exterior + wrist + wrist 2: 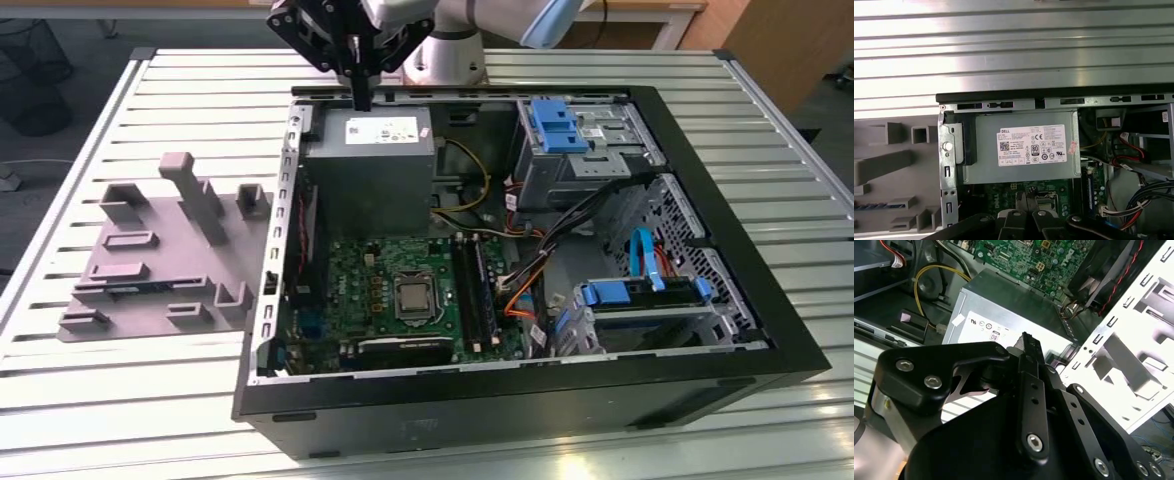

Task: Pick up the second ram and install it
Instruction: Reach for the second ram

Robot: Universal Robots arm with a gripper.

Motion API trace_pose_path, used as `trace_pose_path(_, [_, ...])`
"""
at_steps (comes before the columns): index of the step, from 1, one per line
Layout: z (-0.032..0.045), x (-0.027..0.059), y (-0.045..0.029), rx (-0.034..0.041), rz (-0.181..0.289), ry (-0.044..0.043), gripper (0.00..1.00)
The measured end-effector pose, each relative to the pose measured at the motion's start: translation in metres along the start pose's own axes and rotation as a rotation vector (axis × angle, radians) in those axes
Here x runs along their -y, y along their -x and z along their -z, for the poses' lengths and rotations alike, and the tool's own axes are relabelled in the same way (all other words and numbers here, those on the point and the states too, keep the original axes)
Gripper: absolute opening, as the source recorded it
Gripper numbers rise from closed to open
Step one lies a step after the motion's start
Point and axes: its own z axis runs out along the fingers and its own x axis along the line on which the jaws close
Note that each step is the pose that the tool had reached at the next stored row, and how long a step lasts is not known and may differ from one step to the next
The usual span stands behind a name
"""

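Note:
The second ram (138, 288) is a thin dark bluish stick lying in a low holder of the grey fixture plate (160, 225), on the exterior view's left beside the open computer case. It appears again as a bluish strip (876, 205) in the first wrist view. My gripper (362, 103) hangs high over the grey power supply (367, 160) at the back of the case, far from the ram. Its black fingers (1026, 340) point down, pressed together with nothing between them. The memory slots (470, 290) lie on the green motherboard (387, 280).
The black case (534, 400) has tall walls around the motherboard. Blue drive cages (641, 295) and cable bundles (534, 270) crowd the exterior view's right side. The fixture plate carries several upright grey blocks (200, 205). A slatted metal table (147, 380) lies under everything.

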Motion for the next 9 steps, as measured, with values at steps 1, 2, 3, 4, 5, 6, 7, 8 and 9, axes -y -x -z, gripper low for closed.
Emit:
trace_pose_path(1, [0.0,0.0001,-0.0007,0.0001,0.0,0.0001,0.11])
trace_pose_path(2, [0.0,0.0001,-0.0015,0.0,0.0,0.0,0.11])
trace_pose_path(3, [0.0001,0.0002,-0.0023,-0.0001,0.0,-0.0001,0.11])
trace_pose_path(4, [0.0001,0.0003,-0.0032,0.0,0.0,0.0,0.11])
trace_pose_path(5, [0.0001,0.0003,-0.0041,0.0,0.0,0.0,0.11])
trace_pose_path(6, [0.0001,0.0004,-0.005,0.0,0.0,0.0,0.11])
trace_pose_path(7, [0.0001,0.0005,-0.0059,0.0,0.0,0.0,0.11])
trace_pose_path(8, [0.0001,0.0006,-0.0071,0.0,0.0,0.0,0.11])
trace_pose_path(9, [0.0001,0.0007,-0.0084,0.0,0.0,0.0,0.11])
